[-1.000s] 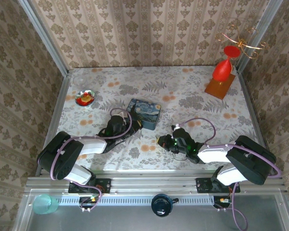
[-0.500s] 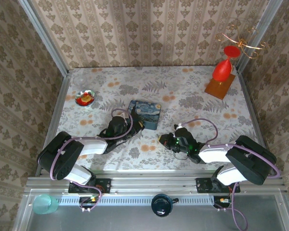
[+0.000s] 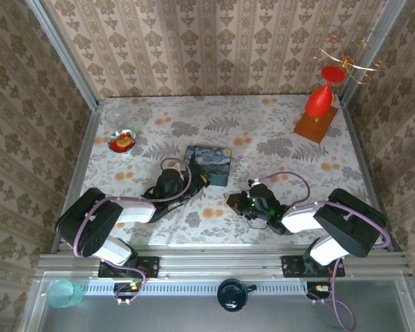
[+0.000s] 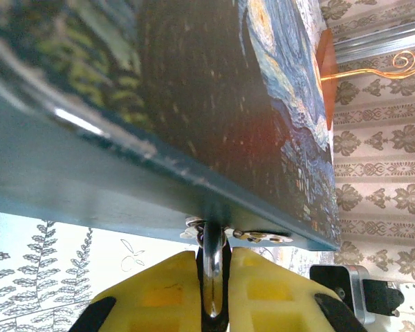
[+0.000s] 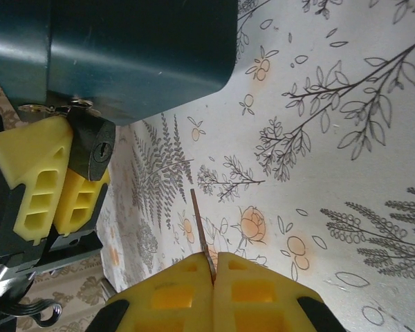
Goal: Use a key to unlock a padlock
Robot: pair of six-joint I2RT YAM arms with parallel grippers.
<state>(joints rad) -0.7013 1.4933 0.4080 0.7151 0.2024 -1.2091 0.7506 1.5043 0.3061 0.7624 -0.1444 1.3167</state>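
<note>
Jaws on the left gripper [image 4: 214, 257] are pinching in almost completely, and what they are squeezing is the padlock [image 5: 97, 147]. From the left wrist I am watching its thin silvery shackle [image 4: 212, 287] running down between the two yellow fingers [image 4: 159, 290]. The shackle is passing through a small metal hasp [image 4: 218, 234] on the lower edge of the blue painted tin [image 4: 194, 104], so the lock is hanging at the tin's side. From the right wrist I am looking at the lock's dark body sitting against the left arm's yellow pads. Its keyhole [image 5: 104, 149] is facing my camera, just beneath the tin's corner.

The right gripper [image 5: 213, 259] is clamping fully together on the key [image 5: 200, 228]. I am seeing a thin blade sticking out past the fingertips, while the rest is hiding between the pads. The blade is pointing up the view and slightly left, over the flowered tablecloth [image 5: 318, 138], touching neither lock nor tin. Bare cloth is lying between the key's tip and the keyhole, so the key is not entering the lock.

From overhead, both arms are lying low over the table. The left gripper is sitting at the tin's near left corner, and the right gripper is resting to its right, near but apart.
</note>
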